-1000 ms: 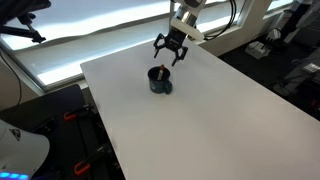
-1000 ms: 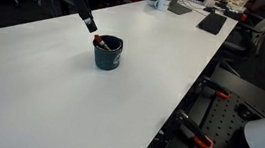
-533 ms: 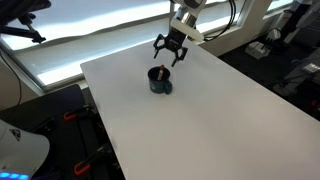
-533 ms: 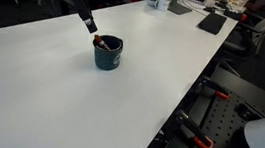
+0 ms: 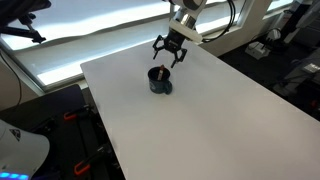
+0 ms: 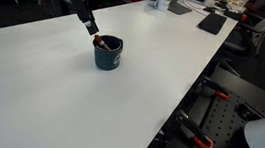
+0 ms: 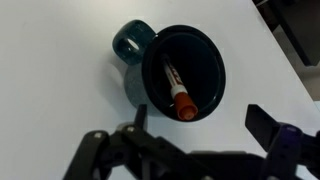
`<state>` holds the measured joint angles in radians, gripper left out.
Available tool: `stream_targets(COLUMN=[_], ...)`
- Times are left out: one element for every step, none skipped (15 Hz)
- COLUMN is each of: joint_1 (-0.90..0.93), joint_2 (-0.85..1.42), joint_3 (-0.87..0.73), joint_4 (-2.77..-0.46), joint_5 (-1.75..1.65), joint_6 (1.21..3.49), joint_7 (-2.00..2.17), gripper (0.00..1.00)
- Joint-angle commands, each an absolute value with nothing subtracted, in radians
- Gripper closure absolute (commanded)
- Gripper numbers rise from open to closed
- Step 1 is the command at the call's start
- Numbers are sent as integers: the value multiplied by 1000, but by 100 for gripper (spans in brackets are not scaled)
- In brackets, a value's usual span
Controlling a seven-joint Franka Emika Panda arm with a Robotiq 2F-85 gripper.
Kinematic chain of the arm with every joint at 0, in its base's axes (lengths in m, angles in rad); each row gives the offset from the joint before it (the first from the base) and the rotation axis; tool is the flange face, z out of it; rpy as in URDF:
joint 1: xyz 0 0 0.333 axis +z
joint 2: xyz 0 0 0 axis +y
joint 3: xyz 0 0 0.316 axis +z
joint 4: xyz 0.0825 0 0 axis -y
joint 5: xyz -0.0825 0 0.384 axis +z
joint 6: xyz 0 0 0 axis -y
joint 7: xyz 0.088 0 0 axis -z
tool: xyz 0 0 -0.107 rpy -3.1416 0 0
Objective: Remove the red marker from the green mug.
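Note:
The green mug point(image 5: 159, 80) stands on the white table, and it also shows in the other exterior view point(image 6: 108, 53) and in the wrist view point(image 7: 185, 72). The red marker point(image 7: 177, 90) leans inside it, its red-orange end at the rim; its tip shows in an exterior view point(image 6: 98, 41). My gripper point(image 5: 168, 56) hangs open just above and behind the mug, fingers spread; it also shows in the other exterior view point(image 6: 87, 24). In the wrist view the gripper point(image 7: 200, 125) holds nothing, its fingers either side of the mug's near rim.
The white table point(image 5: 200, 120) reaches to edges on all sides. Office clutter and dark equipment lie beyond the far edge point(image 6: 181, 4). A black stand with orange clamps point(image 6: 209, 113) sits beside the table.

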<state>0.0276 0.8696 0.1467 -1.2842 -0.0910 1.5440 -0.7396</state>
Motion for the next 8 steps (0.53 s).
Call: stream_targets(joint_1=[28, 28, 28, 28, 28, 28, 28, 29], joint_2=[871, 871, 871, 871, 871, 871, 871, 868], joint_3=[147, 147, 147, 147, 147, 147, 147, 146], joint_4=[-1282, -1285, -1286, -1288, -1288, -1289, -1289, -1294], joint_5=[-91, -90, -90, -90, -90, -90, -90, -92], joint_6=[1541, 1541, 1541, 1541, 1541, 1541, 1541, 1543], joint_7=[-735, -734, -732, -730, -730, -729, -729, -725], gripper=[0, 0, 0, 0, 0, 0, 0, 0])
